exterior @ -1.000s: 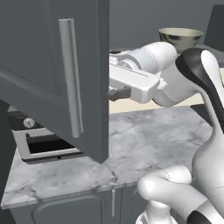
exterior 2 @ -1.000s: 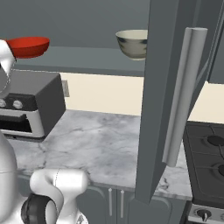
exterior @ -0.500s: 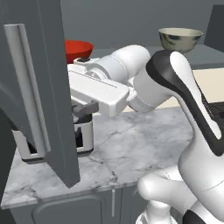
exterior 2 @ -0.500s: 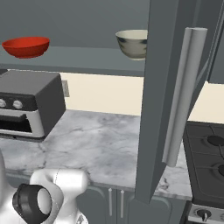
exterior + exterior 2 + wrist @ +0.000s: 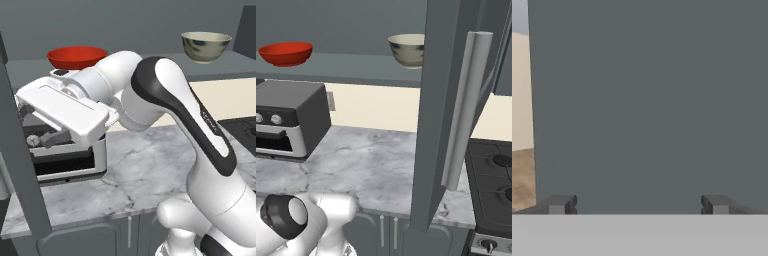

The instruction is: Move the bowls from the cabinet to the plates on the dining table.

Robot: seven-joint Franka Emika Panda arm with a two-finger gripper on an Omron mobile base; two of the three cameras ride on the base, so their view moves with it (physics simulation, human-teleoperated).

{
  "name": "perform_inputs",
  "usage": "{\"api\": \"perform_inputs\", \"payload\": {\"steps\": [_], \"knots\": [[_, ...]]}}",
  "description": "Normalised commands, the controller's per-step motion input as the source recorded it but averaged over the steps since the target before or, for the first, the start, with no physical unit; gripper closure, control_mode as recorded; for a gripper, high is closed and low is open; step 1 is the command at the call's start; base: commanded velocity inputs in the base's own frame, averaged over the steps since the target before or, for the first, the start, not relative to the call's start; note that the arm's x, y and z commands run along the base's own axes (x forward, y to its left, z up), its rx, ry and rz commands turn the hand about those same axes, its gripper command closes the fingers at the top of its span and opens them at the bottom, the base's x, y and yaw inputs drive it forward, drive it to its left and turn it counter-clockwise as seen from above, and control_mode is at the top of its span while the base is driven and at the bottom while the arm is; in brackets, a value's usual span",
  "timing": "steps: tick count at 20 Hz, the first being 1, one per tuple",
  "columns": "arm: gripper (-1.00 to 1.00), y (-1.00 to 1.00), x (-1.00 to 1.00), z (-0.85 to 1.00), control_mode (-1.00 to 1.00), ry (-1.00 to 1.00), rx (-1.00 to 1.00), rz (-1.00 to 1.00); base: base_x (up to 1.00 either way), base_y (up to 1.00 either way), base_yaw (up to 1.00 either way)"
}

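- The gripper (image 5: pixel 637 204) is seen in the hand view with its two dark tips spread wide apart and nothing pinched between them; a flat dark grey cabinet door panel (image 5: pixel 652 100) is faced squarely, close ahead.
- In the left base view the white hand is swung out to the left, beside the open door's edge (image 5: pixel 20 165) and in front of the toaster oven (image 5: pixel 70 160).
- The red bowl (image 5: pixel 76 56) is found on the cabinet shelf just above and behind the hand (the nearer of the two, by this judgement); an upward, inward reach is called for.
- The cream bowl (image 5: pixel 205 46) is set well apart to the right on the same shelf.
- No readable writing or brand is seen, save a small brand marking on the arm's dark stripe.
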Motion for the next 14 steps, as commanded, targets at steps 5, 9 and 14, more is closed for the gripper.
{"api": "perform_inputs", "payload": {"steps": [5, 9, 14], "knots": [[-1.0, 0.47, 0.02, -0.07, -1.0, -0.06, -0.02, -0.04, 0.0, 0.0, 0.0], [-1.0, 0.37, 0.08, -0.07, -1.0, -0.03, -0.01, -0.05, 0.0, 0.0, 0.0], [-1.0, 0.12, 0.14, -0.03, -1.0, -0.02, 0.0, -0.03, 0.0, 0.0, 0.0]]}}
